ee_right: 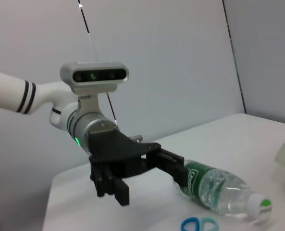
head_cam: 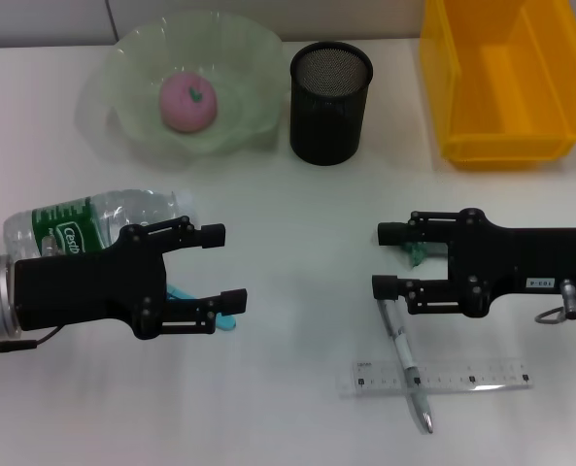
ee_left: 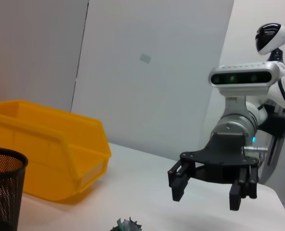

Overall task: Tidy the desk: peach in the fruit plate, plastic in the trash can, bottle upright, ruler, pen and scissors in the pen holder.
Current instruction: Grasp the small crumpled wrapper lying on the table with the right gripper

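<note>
Bottle (head_cam: 88, 225) lies on its side at the table's left edge, the left gripper (head_cam: 222, 267) hovering level over it — fingers spread wide, empty, scissors (head_cam: 221, 319) partly beneath. Peach (head_cam: 188, 101) sits in the fruit plate (head_cam: 239, 49), pen holder (head_cam: 330, 102) beside it. The right gripper (head_cam: 387, 259) faces inward, likewise wide open and empty — above crumpled plastic (head_cam: 417, 254), pen (head_cam: 406, 364) and ruler (head_cam: 482, 375).

A: Colours, quick. Peach (head_cam: 188, 101)?
B: Pink, sitting in a pale green translucent fruit plate (head_cam: 132, 58). Pen holder (head_cam: 330, 102) black mesh.
A: Bin?
B: Trash can (head_cam: 501, 78) bright yellow. Bottle (head_cam: 93, 228) clear, green label, white lettering. Scissors (head_cam: 220, 318) with blue handles. Ruler (head_cam: 443, 377) clear, black marks.
A: Tabletop?
B: Tabletop (head_cam: 297, 243) white. Both end effectors black.
</note>
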Action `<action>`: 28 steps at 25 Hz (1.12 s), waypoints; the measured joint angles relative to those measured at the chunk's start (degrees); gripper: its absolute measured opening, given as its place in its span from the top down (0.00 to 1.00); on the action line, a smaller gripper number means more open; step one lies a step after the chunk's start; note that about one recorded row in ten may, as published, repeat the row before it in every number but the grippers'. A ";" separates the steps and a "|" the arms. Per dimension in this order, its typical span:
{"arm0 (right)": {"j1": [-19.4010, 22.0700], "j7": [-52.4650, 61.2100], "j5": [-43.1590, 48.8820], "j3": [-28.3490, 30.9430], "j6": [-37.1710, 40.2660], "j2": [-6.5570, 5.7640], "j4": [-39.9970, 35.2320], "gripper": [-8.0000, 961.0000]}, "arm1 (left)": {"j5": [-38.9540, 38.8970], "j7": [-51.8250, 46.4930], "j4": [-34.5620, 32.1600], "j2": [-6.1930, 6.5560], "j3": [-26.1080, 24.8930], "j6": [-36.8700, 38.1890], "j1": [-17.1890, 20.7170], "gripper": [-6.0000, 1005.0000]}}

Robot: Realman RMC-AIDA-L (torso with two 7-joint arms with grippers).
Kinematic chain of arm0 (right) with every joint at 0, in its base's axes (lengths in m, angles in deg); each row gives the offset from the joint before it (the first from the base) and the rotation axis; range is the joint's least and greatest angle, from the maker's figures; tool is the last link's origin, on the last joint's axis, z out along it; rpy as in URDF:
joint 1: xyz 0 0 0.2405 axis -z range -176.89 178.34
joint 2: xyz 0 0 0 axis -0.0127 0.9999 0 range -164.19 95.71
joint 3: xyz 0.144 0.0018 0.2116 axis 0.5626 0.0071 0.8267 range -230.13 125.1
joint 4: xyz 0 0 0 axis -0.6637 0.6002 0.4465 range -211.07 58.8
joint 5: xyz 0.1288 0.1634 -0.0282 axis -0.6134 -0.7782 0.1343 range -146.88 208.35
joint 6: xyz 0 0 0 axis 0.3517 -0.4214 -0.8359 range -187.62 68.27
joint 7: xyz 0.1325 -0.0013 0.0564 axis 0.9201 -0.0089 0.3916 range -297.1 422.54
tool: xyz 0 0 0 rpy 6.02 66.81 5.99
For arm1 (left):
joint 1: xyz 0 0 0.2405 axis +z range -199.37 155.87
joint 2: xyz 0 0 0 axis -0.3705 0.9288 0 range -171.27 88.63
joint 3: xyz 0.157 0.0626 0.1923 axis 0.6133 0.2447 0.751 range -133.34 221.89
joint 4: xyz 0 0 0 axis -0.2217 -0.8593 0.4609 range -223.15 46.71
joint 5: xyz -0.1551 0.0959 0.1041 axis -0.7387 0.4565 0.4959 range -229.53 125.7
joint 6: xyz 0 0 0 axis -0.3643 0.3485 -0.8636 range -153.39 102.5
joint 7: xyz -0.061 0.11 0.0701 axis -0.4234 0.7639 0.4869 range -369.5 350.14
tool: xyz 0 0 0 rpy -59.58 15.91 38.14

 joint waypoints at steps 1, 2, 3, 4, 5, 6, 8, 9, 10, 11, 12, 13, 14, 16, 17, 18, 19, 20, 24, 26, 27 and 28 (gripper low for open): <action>-0.16 0.76 0.05 0.00 0.28 -0.03 -0.25 0.27 | 0.00 0.00 0.00 0.00 0.00 0.00 0.00 0.15; -0.28 1.87 0.17 0.00 0.60 -0.05 -0.79 0.27 | 0.05 0.26 0.00 -0.07 0.00 0.00 -0.11 0.15; -0.39 3.16 0.26 0.00 0.89 -0.10 -1.51 0.27 | 0.05 0.26 0.00 -0.07 0.00 0.00 -0.11 0.15; -0.46 7.62 0.36 -0.01 1.39 -0.14 -4.39 0.27 | 0.08 0.67 0.00 -0.10 0.00 0.01 -0.14 0.15; -0.46 7.62 0.36 -0.01 1.39 -0.14 -4.39 0.27 | 0.08 0.67 0.00 -0.10 0.00 0.01 -0.14 0.15; -0.47 9.59 0.50 -0.11 1.54 -0.17 -5.87 0.27 | 0.10 1.34 0.23 -0.16 0.02 -0.01 -0.15 0.15; -0.68 14.61 1.32 -0.25 2.28 -0.37 -9.54 0.27 | 0.11 1.39 0.34 -0.17 0.02 -0.05 -0.15 0.15; -1.53 19.32 2.84 -0.14 3.49 -0.76 -12.61 0.27 | 0.11 1.48 0.41 -0.18 0.03 -0.06 -0.15 0.15; -1.53 19.32 2.84 -0.14 3.49 -0.76 -12.61 0.27 | 0.11 1.48 0.41 -0.18 0.03 -0.06 -0.15 0.15; -2.22 21.74 3.67 -0.04 4.11 -1.04 -13.89 0.27 | 0.11 1.83 0.57 -0.17 0.05 -0.07 -0.15 0.15; -3.05 24.26 4.50 0.00 4.77 -1.38 -15.35 0.27 | 0.11 2.13 0.66 -0.16 0.05 -0.07 -0.15 0.15; -3.63 25.68 5.14 0.00 5.20 -1.63 -16.19 0.27 | 0.11 2.32 0.69 -0.14 0.06 -0.07 -0.14 0.15; -5.41 29.23 7.19 0.01 6.45 -2.14 -18.58 0.27 | 0.11 2.55 0.74 -0.14 0.06 -0.10 -0.12 0.15; -7.10 31.34 9.32 0.01 7.37 -2.61 -20.37 0.27 | 0.11 2.80 0.79 -0.17 0.06 -0.19 -0.14 0.15; -7.10 31.34 9.32 0.01 7.37 -2.61 -20.37 0.27 | 0.11 2.82 0.80 -0.19 0.06 -0.23 -0.16 0.15; -8.08 32.42 10.72 0.01 7.64 -2.80 -21.20 0.27 | 0.13 2.83 0.81 -0.20 0.06 -0.26 -0.16 0.15; -10.21 34.75 13.85 0.00 7.88 -3.10 -22.59 0.27 | 0.16 2.84 0.81 -0.20 0.07 -0.31 -0.16 0.15; -11.12 35.78 15.45 -0.08 7.89 -3.15 -23.05 0.27 | 0.17 2.84 0.81 -0.20 0.06 -0.31 -0.16 0.15; -15.31 39.22 22.46 -0.46 7.72 -3.19 -24.62 0.27 | 0.20 2.85 0.81 -0.25 0.06 -0.31 -0.19 0.15; -16.05 39.80 23.62 -0.51 7.65 -3.12 -25.00 0.27 | 0.20 2.85 0.80 -0.27 0.06 -0.32 -0.22 0.15; -16.92 40.47 25.14 -0.54 7.54 -2.99 -25.44 0.27 | 0.20 2.85 0.80 -0.30 0.06 -0.32 -0.22 0.15; -17.74 41.08 26.52 -0.57 7.54 -2.86 -25.87 0.27 | 0.20 2.85 0.80 -0.31 0.06 -0.34 -0.23 0.15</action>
